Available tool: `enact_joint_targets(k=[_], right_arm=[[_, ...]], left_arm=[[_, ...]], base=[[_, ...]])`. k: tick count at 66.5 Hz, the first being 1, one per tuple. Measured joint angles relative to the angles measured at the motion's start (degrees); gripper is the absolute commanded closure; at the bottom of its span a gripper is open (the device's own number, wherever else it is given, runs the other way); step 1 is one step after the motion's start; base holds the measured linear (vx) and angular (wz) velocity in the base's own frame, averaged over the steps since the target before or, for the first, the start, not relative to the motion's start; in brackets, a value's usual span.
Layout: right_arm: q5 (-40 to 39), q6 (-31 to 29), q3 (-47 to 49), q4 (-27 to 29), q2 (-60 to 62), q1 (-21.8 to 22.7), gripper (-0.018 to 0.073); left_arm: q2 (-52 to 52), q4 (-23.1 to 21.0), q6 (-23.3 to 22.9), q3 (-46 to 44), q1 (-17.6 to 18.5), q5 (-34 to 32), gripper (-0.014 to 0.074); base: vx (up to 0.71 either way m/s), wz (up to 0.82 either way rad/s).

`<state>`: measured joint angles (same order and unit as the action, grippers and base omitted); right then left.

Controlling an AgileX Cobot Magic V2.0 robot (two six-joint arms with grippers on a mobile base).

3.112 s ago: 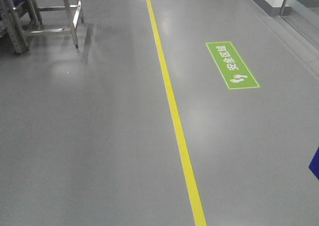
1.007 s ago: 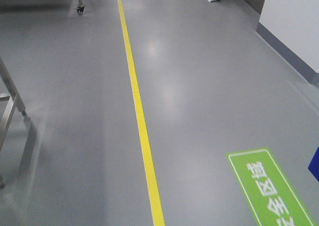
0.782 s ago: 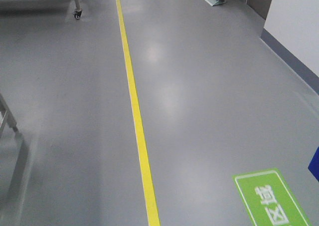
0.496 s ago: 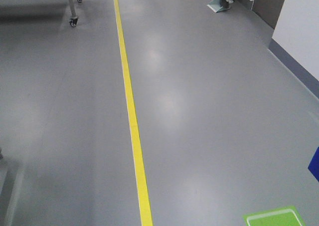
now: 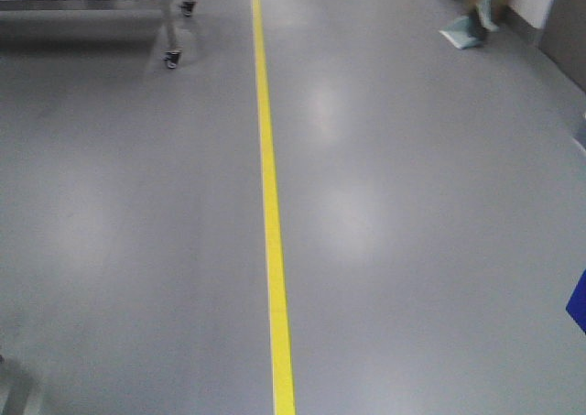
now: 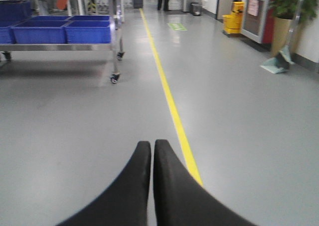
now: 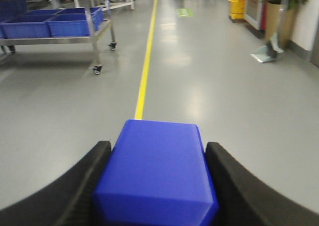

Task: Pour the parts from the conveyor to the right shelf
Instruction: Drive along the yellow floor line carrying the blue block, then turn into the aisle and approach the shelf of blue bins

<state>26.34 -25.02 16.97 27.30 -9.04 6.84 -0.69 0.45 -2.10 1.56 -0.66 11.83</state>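
Block (image 7: 157, 171): blue, clamped in right gripper (image 7: 158, 153), above floor (image 7: 224, 86).
Left gripper (image 6: 151, 151): fingers pressed together, empty.
Rack (image 7: 55, 39): well apart, ahead left.
Hazard: a jolt in travel may loosen the grip and drop the block.

Blue block (image 7: 157, 171): bright, smooth plastic, boxy, flat top face toward right wrist camera, edges slightly rounded. Wedged between two black fingers (image 7: 89, 176) of right gripper (image 7: 157, 148), touching both, held level above grey floor. Any stub on it not visible from here. Steel rack (image 7: 50, 40) on castors stands ahead to the left, well apart from block, with big blue crates (image 7: 75, 21) sitting side by side on its deck.
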Motion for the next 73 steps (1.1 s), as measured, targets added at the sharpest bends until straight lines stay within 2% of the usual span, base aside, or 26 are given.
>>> enact_joint_targets(k=[73], right_arm=[[0.0, 0.0, 0.0, 0.0, 0.0, 0.0, 0.0564]], left_arm=[[0.0, 0.0, 0.0, 0.0, 0.0, 0.0, 0.0603]], base=[[0.73, 0.32]])
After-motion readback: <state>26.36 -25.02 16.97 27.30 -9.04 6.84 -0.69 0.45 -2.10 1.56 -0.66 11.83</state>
